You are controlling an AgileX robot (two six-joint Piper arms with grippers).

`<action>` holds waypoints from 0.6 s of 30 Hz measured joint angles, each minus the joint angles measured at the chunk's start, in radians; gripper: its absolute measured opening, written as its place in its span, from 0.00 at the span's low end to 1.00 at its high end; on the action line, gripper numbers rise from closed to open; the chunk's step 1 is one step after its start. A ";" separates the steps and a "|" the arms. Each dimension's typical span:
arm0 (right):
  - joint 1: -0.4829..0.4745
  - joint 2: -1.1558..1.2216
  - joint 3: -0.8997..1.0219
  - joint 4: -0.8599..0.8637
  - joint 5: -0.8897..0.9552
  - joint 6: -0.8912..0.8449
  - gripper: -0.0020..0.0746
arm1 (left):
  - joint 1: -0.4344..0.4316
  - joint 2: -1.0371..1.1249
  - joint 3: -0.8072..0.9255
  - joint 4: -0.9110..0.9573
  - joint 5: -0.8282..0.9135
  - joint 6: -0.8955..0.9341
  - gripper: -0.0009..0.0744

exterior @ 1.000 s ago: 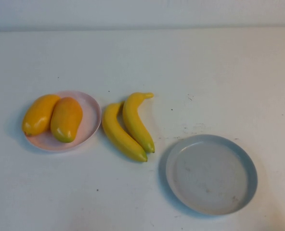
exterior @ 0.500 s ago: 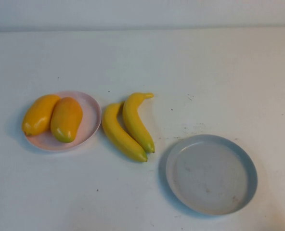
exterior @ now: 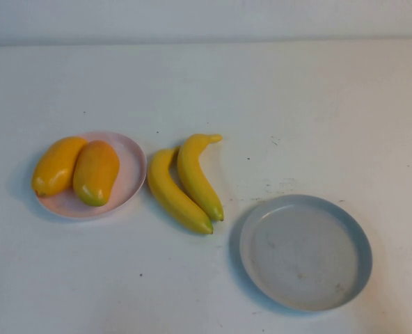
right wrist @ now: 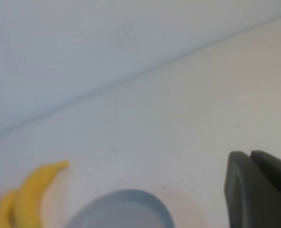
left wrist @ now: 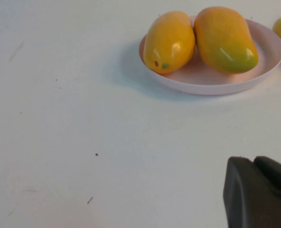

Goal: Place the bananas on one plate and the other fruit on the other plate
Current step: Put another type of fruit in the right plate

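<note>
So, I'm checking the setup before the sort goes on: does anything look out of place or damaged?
Nothing damaged or spilled. Both mangoes lie on the pink plate; the bananas lie on the table, and the grey-blue plate holds nothing. Left gripper and right gripper show only at their wrist views' edges.

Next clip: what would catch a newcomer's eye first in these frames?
Two orange-yellow mangoes lie side by side on the pale pink plate at the table's left. Just right of it, two bananas lie together on the bare table, while the larger grey-blue plate sits empty at the near right. Neither arm shows from above; only a dark bit of the left gripper and right gripper edges into each wrist view.
</note>
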 joint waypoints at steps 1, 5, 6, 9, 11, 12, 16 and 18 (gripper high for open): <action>0.000 0.000 0.000 0.061 -0.019 0.000 0.00 | 0.000 0.000 0.000 0.000 0.000 0.000 0.01; 0.000 0.000 0.000 0.259 -0.062 0.000 0.00 | 0.000 0.000 0.000 0.000 0.000 0.000 0.01; 0.000 0.000 0.000 0.279 -0.068 0.000 0.00 | 0.000 0.000 0.000 0.000 0.000 0.000 0.01; 0.000 0.000 -0.002 0.328 -0.043 0.000 0.00 | 0.000 0.000 0.000 0.000 0.000 0.000 0.01; 0.000 0.000 -0.024 0.337 0.028 0.000 0.00 | 0.000 0.000 0.000 0.000 0.000 0.000 0.01; 0.000 0.003 -0.050 0.340 0.083 0.000 0.00 | 0.000 0.000 0.000 0.000 0.000 0.000 0.01; 0.000 0.119 -0.186 0.310 0.305 0.000 0.00 | 0.000 0.000 0.000 0.000 0.000 0.000 0.01; 0.000 0.225 -0.259 0.246 0.417 0.000 0.00 | 0.000 0.000 0.000 0.000 0.000 0.000 0.01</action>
